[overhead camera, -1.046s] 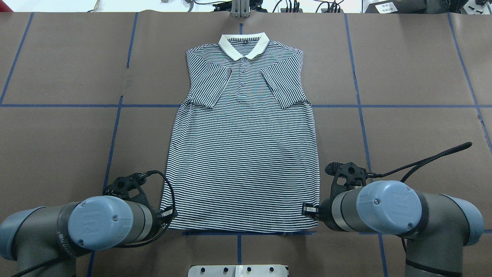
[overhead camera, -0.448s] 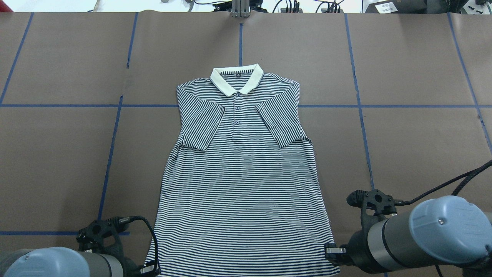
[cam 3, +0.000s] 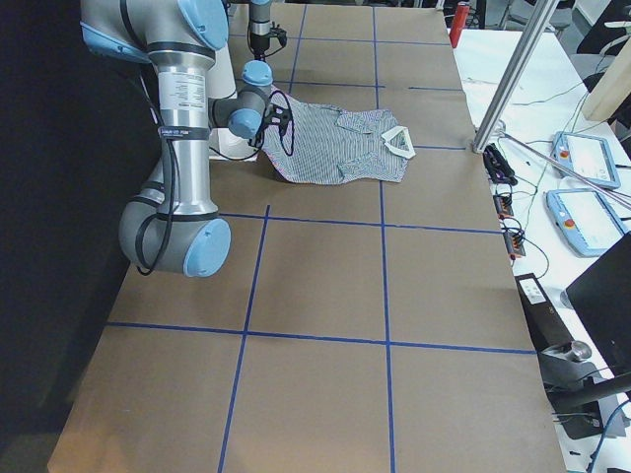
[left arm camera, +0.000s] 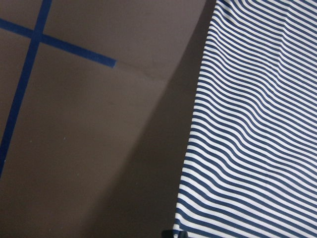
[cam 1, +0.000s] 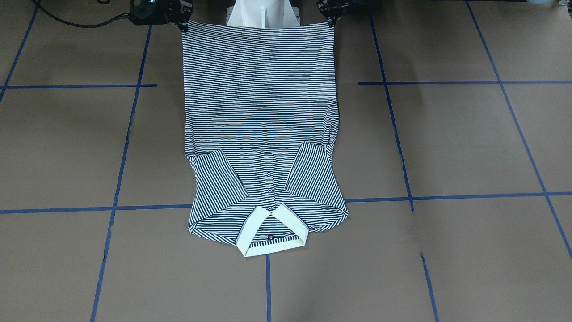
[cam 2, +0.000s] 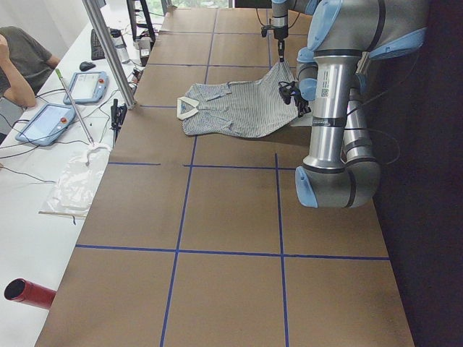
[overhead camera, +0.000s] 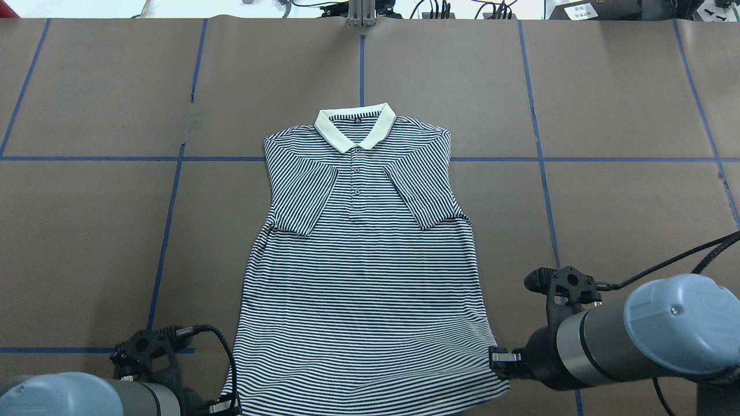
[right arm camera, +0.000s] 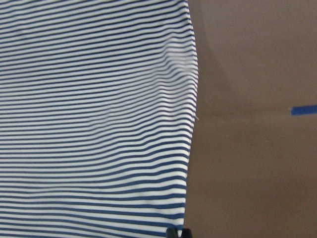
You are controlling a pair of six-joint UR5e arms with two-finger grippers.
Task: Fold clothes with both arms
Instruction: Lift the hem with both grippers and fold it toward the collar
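Holding the bottom hem (cam 1: 257, 27) of the striped polo shirt (overhead camera: 364, 277) at both corners, I have dragged it toward my base. A second ago its cream collar (overhead camera: 354, 130) lay close to the table's far edge; now it rests just beyond the cross line of blue tape (overhead camera: 115, 158), a touch nearer than a moment ago. My left claw (overhead camera: 226, 407) has dropped to the bottom edge of the overhead view, and my right claw (overhead camera: 500, 357) has drawn back with it. The shirt lies face up in the middle of the table (overhead camera: 87, 242), which is covered in brown paper marked into squares by the tape. Both sleeves (overhead camera: 303, 196) are folded in over the chest; the hem end is lifted off the surface while the collar end lies flat. Beyond the table's far side, a white bench (cam 2: 22, 238) carries two tablets (cam 2: 85, 87), and a seated person (cam 2: 22, 58) is partly in view. My left arm (overhead camera: 69, 396) and right arm (overhead camera: 636, 332) reach in low from the near side, each claw clamped on a hem corner, the cloth stretched between them.
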